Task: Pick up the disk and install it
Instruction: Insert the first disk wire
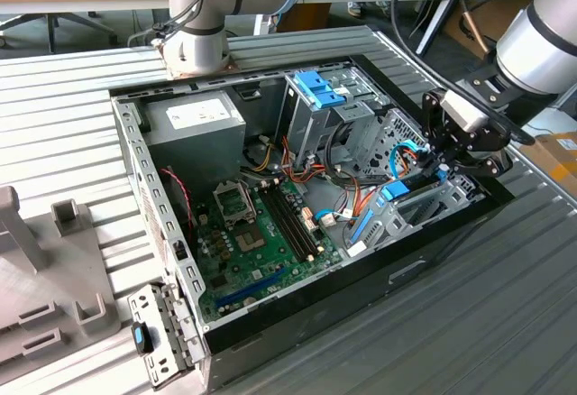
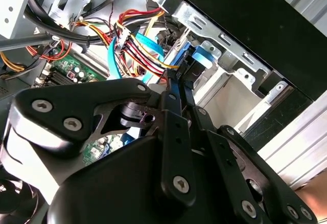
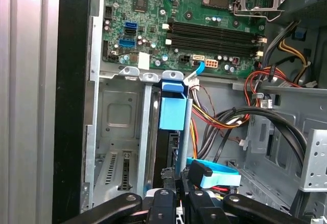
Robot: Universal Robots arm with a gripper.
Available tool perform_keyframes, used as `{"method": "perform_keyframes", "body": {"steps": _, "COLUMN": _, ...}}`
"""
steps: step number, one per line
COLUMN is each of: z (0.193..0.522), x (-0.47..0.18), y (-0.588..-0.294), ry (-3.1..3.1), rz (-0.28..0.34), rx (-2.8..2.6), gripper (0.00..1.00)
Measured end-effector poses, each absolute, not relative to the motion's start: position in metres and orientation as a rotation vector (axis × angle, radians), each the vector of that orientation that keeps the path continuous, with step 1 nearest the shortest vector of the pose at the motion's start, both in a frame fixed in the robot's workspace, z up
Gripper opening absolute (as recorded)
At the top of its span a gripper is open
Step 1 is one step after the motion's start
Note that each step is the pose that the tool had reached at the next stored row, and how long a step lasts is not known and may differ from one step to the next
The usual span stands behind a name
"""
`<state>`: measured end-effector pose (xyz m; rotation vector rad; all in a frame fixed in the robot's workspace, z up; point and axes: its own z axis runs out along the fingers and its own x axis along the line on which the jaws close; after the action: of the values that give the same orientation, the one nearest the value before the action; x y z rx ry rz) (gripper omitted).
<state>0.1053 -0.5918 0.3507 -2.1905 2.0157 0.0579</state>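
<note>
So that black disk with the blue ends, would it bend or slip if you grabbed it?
Probably stiff: the disk looks like a flat, hard slab standing straight on edge in its metal bay. Likely heavy for its size, being a solid block. Its blue end tabs look like thinner plastic, so perhaps they flex first.

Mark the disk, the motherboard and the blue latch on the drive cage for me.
disk [image 3: 172, 112]: first wrist view, on its blue end tab.
motherboard [image 3: 153, 17]: first wrist view, on the green board surface.
blue latch [image 1: 317, 88]: exterior view, on its top face.
</note>
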Motion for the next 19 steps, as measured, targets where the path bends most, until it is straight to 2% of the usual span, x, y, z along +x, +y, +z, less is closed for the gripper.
{"method": "perform_keyframes", "body": {"steps": 19, "z": 0.3495, "x": 0.1024, "y": -0.5928, "ry": 2.069, "rz": 0.059, "rx": -2.131, "gripper": 0.16}}
